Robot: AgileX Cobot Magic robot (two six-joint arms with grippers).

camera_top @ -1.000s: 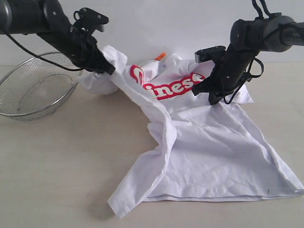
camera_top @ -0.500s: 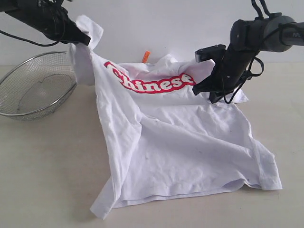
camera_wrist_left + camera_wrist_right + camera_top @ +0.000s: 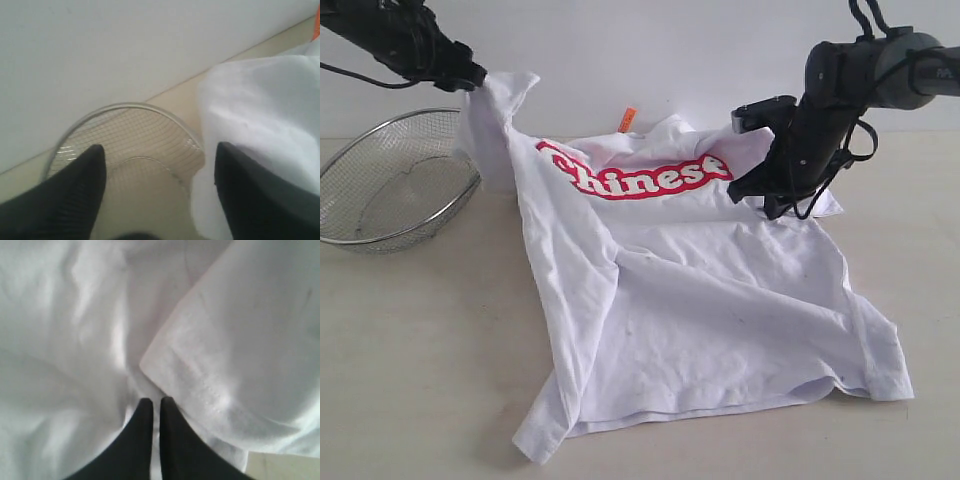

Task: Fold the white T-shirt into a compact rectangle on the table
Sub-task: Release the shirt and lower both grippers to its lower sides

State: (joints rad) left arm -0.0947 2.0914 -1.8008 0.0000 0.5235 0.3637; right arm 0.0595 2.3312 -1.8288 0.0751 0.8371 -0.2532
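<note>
A round silver wire-mesh basket stands open side up before a plain white wall.

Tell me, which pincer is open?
The left pincer: its two fingers stand wide apart. The right pincer is pinched shut on the white T-shirt.

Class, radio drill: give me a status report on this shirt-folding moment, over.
Left gripper open, cloth falling beside it. Right gripper shut on shirt. Shirt spread, not folded. Basket close beside left sleeve.
</note>
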